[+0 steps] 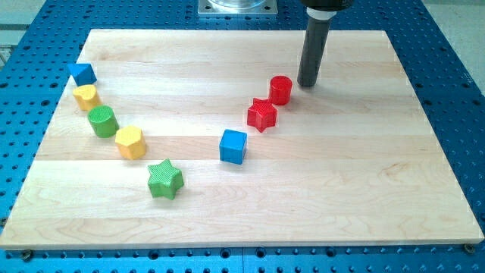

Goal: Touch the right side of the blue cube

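The blue cube [233,146] sits near the middle of the wooden board [364,174]. My tip [308,83] rests on the board toward the view's top right, well above and to the right of the blue cube. A red cylinder [281,89] stands just left of my tip, a small gap apart. A red star [262,114] lies between the red cylinder and the blue cube.
At the view's left runs a diagonal row: a blue triangular block [82,73], a yellow block [86,97], a green cylinder [101,121], a yellow hexagonal block [130,142] and a green star [165,180]. A blue perforated table surrounds the board.
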{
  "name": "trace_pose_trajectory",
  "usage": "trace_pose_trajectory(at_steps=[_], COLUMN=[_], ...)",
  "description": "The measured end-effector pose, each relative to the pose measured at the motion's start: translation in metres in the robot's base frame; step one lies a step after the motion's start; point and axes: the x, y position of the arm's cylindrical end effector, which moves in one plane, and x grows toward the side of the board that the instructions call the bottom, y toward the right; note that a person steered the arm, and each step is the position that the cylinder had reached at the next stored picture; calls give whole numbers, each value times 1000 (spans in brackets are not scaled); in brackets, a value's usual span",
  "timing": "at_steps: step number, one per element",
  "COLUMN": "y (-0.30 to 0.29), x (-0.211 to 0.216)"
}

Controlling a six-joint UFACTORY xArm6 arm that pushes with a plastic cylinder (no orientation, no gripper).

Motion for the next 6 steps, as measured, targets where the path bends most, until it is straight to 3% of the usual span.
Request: trace_pose_trajectory(at_steps=[3,4,6], y=[14,15,-108], x=[3,49,175])
